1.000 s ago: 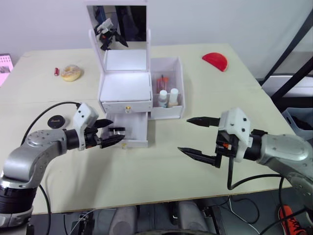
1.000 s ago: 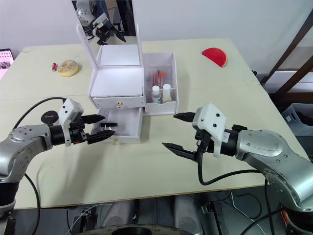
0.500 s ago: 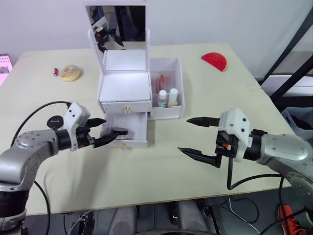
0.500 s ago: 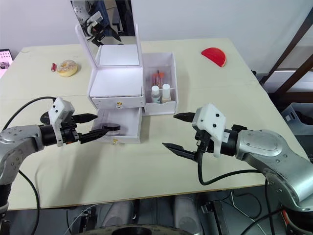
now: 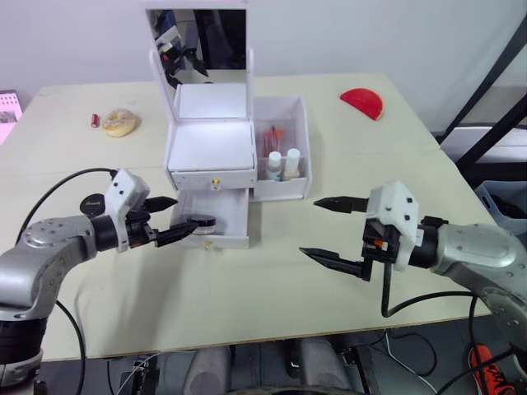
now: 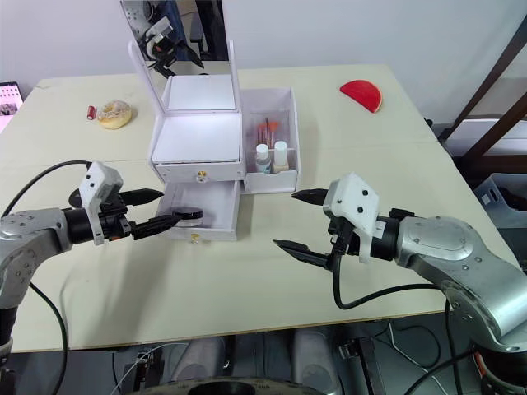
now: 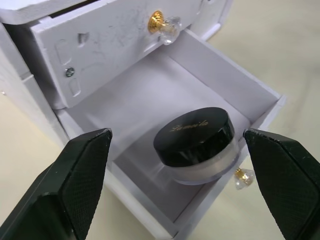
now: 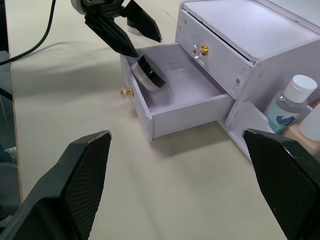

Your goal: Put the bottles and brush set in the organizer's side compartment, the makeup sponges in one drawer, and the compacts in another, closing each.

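Observation:
The white organizer (image 5: 211, 144) with a raised mirror stands mid-table. Two bottles (image 5: 282, 164) and the brush set (image 5: 272, 136) sit in its side compartment (image 5: 301, 152). The upper drawer (image 5: 212, 178) is shut. The lower drawer (image 5: 232, 241) is pulled out with a black-lidded compact (image 7: 194, 142) lying free inside. My left gripper (image 5: 185, 214) is open just left of that drawer, fingers astride the compact without touching it. A second compact (image 5: 93, 202) lies on the table behind my left wrist. My right gripper (image 5: 310, 227) hangs open and empty right of the organizer.
A sugared doughnut and a small red tube (image 5: 95, 120) lie at the far left of the table (image 5: 247, 288). A red watermelon slice (image 5: 362, 103) lies at the far right. A cable runs along my left arm.
My left gripper has moved slightly to the left. The right arm has not moved.

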`<move>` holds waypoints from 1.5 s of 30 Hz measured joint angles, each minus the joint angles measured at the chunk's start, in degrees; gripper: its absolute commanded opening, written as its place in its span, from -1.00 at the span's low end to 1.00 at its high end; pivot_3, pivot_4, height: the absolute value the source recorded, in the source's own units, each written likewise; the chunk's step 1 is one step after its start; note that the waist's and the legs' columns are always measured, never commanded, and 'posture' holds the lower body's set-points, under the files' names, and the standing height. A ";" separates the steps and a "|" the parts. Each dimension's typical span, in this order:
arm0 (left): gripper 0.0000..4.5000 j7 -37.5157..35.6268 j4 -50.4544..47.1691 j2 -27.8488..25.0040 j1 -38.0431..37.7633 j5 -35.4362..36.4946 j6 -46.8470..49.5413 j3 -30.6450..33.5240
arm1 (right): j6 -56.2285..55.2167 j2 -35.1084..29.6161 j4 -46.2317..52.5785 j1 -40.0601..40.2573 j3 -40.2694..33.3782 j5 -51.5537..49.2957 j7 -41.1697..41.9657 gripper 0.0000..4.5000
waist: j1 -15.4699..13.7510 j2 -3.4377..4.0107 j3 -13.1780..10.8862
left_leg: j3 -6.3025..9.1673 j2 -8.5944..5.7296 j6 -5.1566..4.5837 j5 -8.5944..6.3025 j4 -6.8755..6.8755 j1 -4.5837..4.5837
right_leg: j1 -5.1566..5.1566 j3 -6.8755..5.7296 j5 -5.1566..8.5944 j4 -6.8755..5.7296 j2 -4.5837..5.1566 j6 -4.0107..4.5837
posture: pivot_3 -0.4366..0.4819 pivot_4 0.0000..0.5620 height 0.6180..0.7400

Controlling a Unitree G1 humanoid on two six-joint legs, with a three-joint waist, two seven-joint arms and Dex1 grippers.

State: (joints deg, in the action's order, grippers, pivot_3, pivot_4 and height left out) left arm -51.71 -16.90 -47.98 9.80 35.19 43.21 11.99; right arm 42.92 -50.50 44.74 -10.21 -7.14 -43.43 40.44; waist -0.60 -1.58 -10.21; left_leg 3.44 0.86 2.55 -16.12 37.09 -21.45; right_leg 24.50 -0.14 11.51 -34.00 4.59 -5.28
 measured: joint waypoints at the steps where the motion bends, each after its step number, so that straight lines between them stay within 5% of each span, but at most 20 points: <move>1: 0.38 -0.64 0.09 0.00 0.00 0.60 0.18 0.06 | 0.01 0.00 0.00 0.00 0.00 -0.01 -0.09 1.00 | 0.01 0.00 0.00 | 0.00 0.00 0.00 0.00 0.00 0.00 | 0.00 0.00 0.00 0.00 0.00 0.00 | -0.05 -0.47 0.99; 7: -0.97 -4.50 -0.15 -0.57 -0.06 3.91 0.91 0.14 | 0.16 0.00 0.05 0.06 0.00 -0.03 -0.85 1.00 | 0.01 0.00 0.00 | 0.00 0.00 0.00 0.00 0.00 0.00 | 0.00 0.00 0.00 0.00 0.00 0.00 | -0.05 -0.47 0.99; 21: -0.97 -4.41 1.88 -0.97 3.79 -0.74 -0.52 -5.72 | 0.57 0.03 1.30 0.98 -0.04 -0.37 -2.87 1.00 | -0.04 0.00 0.00 | 0.00 0.00 0.00 0.00 0.01 0.02 | -0.02 0.00 0.00 -0.01 0.00 0.00 | -0.05 -0.47 0.99; 45: -0.97 -7.01 2.44 -5.48 0.05 -0.91 -1.39 -3.99 | 0.54 0.03 1.69 1.34 -0.02 -0.59 -3.06 1.00 | 0.04 0.02 -0.04 | 0.00 0.00 0.00 0.00 -0.03 0.00 | 0.00 0.00 0.01 0.01 0.02 -0.01 | -0.05 -0.47 0.99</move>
State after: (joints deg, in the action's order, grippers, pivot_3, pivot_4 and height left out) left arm -58.71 -14.46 -53.46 9.85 34.27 41.82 8.01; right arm 43.46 -50.47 46.43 -8.86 -7.16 -44.01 37.38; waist -0.56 -1.56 -10.25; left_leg 3.44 0.86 2.55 -16.12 37.07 -21.44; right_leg 24.50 -0.14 11.51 -33.99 4.61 -5.29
